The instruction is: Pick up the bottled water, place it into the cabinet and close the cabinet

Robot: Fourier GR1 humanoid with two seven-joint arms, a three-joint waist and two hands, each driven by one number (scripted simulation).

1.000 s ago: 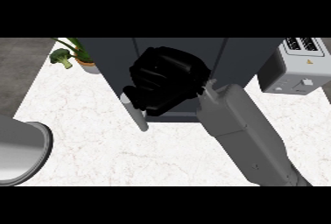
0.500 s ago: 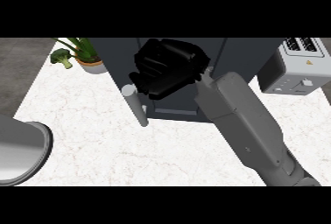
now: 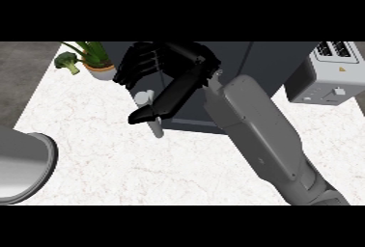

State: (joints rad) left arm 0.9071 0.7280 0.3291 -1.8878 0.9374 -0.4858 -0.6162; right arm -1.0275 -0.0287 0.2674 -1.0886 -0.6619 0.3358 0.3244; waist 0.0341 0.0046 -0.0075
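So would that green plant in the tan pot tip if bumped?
Probably: the green potted plant has long leaves spreading wider than its small tan pot, so a high bump could tip it. The pot looks round, so it might then roll across the smooth white marble counter.

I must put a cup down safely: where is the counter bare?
The counter is bare at the front, between the grey round object at left and the right forearm; a smaller patch lies below the toaster. Crowded at the cabinet, around the right hand and handle, and by the plant and broccoli.
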